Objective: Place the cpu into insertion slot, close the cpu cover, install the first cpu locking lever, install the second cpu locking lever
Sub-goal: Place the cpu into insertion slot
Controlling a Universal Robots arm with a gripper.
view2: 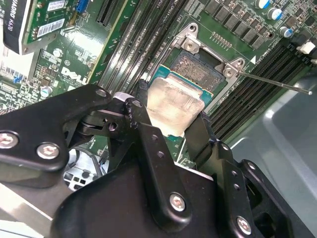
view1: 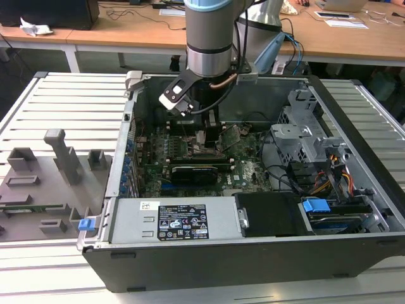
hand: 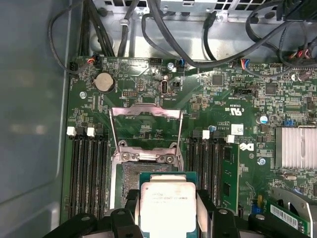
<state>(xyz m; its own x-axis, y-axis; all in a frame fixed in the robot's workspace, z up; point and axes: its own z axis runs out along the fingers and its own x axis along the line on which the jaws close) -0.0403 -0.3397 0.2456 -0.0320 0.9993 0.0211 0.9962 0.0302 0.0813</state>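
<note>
The chip point(hand: 167, 206) has a pale silver top and a green edge. The circuit board point(hand: 218, 99) is green, the end effector point(view2: 170, 106) black, the slatted counter point(view1: 63, 101) pale grey.

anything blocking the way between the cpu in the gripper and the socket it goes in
Nothing visible. The gripper holds the cpu close above the insertion slot, whose pin field is bare. The cpu cover stands swung open off the slot, and a locking lever juts off to one side.
</note>
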